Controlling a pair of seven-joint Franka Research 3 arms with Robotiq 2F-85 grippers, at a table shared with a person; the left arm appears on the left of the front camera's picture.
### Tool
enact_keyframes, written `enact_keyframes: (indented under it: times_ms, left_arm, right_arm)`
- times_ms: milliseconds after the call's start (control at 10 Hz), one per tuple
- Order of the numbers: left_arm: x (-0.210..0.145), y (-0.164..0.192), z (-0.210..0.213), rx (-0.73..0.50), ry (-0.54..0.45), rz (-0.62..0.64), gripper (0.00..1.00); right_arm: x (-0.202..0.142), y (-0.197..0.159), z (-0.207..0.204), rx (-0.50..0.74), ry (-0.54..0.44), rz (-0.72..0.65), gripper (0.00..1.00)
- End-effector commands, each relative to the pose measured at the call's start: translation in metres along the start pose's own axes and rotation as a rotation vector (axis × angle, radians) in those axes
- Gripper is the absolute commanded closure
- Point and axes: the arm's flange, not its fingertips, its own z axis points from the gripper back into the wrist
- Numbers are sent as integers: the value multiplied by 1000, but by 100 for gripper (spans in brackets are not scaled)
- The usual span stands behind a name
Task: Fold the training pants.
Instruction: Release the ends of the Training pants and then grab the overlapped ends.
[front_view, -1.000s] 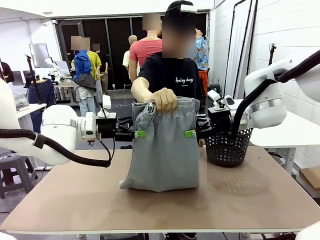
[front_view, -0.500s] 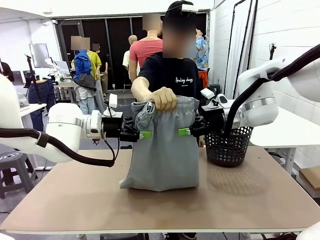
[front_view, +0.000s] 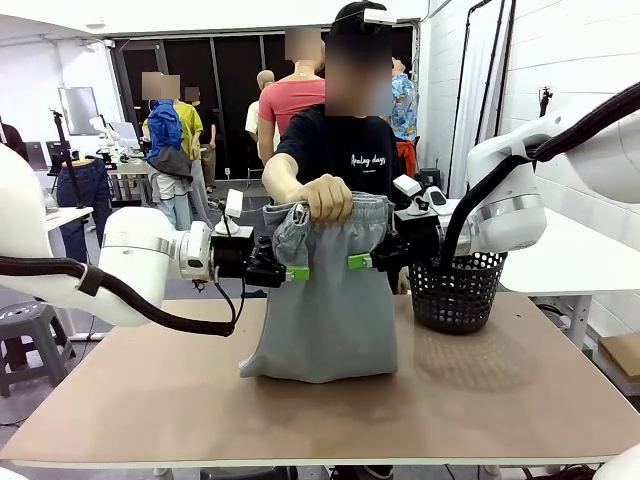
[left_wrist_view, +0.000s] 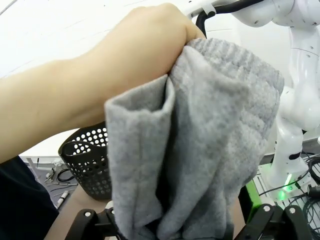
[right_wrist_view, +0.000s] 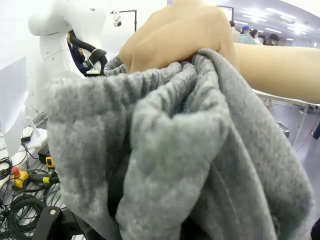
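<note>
**Position.** The training pants (front_view: 322, 300) hang upright on the robot-left side of the black mesh basket (front_view: 458, 295), close to it but not touching. A person's hand (front_view: 328, 197) bunches the waistband at the top, and the lower edge rests on the table (front_view: 520, 400), nearer the front camera than the basket's base.

**Tools.** The right gripper (front_view: 358, 262) sits between the basket and the pants, at the garment's near edge just under the waistband. The left gripper (front_view: 290, 272) is at the same height on the side of the pants away from the basket. Both stand with jaws spread wide. In the left wrist view, grey fabric fills the space beside a green pad (left_wrist_view: 250, 200), but nothing is clamped. The person alone carries the garment.

**Risks, as judged.**
- The fabric is gathered in thick folds near the waistband. If the jaws close here, they may catch several layers, or only one outer fold, and the later fold would come out crooked.
- The person's fingers are just above both tools, so a closing move that drifts upward could pinch them.
- If the person lets go before both grips are firm, the pants would slump onto the table toward the basket.
- The right arm's wrist is close to the basket rim, and a swing outward could knock the basket.
</note>
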Motion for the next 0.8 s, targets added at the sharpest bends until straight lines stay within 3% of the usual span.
enact_keyframes:
  times_ms: [0, 200, 400, 700]
  left_arm:
    - [8, 5, -14, -20, -28, 22, 0]
    - [12, 7, -15, -20, -52, 22, 0]
    - [20, 6, -12, -27, -107, 8, 40]
    - [15, 9, -11, -24, -75, 41, 99]
  right_arm:
    - [7, -5, -9, 13, -35, -7, 0]
    - [9, -6, -7, -11, -17, -6, 0]
    - [4, -8, -1, -44, 33, -21, 39]
    - [3, -9, 2, -47, 17, -31, 99]
